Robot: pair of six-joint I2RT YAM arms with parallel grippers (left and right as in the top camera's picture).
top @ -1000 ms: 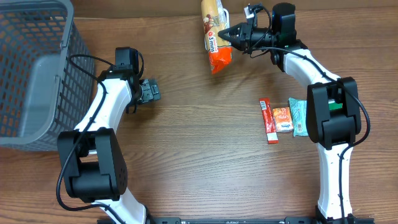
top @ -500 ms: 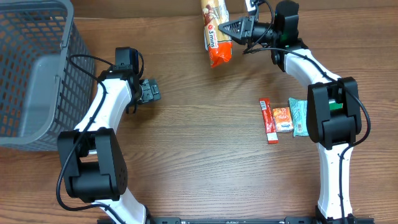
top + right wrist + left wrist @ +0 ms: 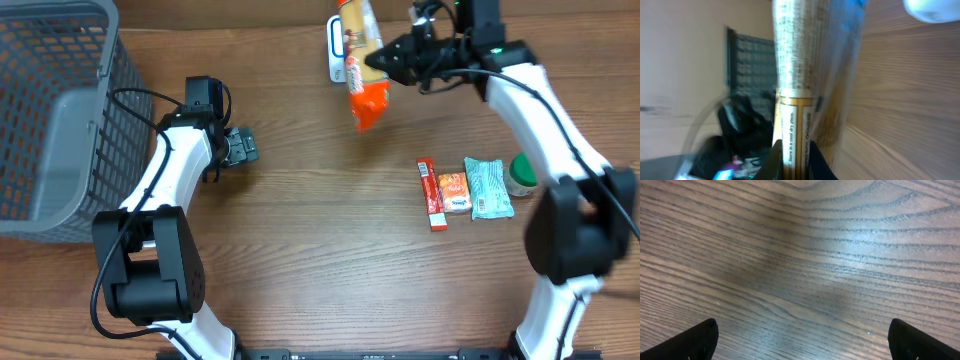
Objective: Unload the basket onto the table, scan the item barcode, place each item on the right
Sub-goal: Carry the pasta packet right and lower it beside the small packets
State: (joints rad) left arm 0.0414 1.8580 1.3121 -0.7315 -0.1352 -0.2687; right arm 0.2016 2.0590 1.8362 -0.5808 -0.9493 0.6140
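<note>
A long snack packet [image 3: 366, 92], tan at the top and orange at the lower end, hangs above the back of the table with my right gripper [image 3: 384, 62] shut on its side. In the right wrist view the packet [image 3: 805, 75] stands up between the two dark fingers [image 3: 774, 161], its printed text showing, and the gripper [image 3: 796, 162] is clamped on it. A white flat device with a blue edge [image 3: 336, 48] lies just left of the packet. My left gripper [image 3: 241, 147] rests open over bare wood, its gap [image 3: 800, 347] holding nothing.
A grey wire basket [image 3: 50, 110] fills the left back corner. A red stick pack [image 3: 431, 193], a small orange packet [image 3: 454, 191], a teal packet [image 3: 487, 187] and a green-and-white round item [image 3: 520, 175] lie at the right. A blurred white shape [image 3: 935, 9] sits top right.
My right arm has swung and risen, carrying the packet slightly right and toward the table's middle. The white device behind it has come into view. The left arm has not moved.
</note>
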